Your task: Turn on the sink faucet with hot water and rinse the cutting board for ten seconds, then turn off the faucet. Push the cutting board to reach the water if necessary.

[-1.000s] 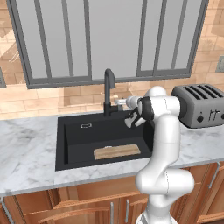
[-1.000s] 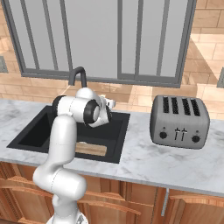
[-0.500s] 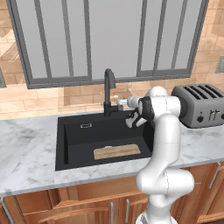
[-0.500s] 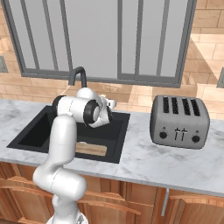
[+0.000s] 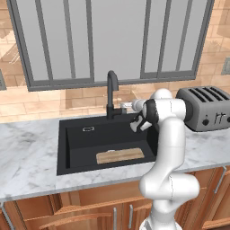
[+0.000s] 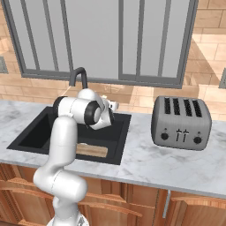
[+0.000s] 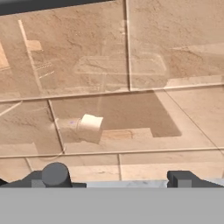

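Note:
The black sink faucet (image 5: 110, 92) (image 6: 78, 77) stands behind the black sink (image 5: 63, 148) (image 6: 27, 137), its small side lever (image 5: 119, 110) pointing right. No water is in view at the spout. The light-tan cutting board (image 5: 120, 156) (image 6: 92, 150) lies flat on the basin floor near the front wall. My gripper (image 5: 126, 106) (image 6: 114, 106) (image 7: 119, 177) hovers level just right of the lever and points at the tiled wall. It is open, its dark tips far apart with nothing between them.
A grey four-slot toaster (image 5: 204, 108) (image 6: 181, 122) stands on the marble counter (image 5: 27, 152) (image 6: 145, 163) right of the sink. The tan tiled backsplash (image 7: 131, 65) and a large window (image 5: 112, 40) rise close behind the faucet.

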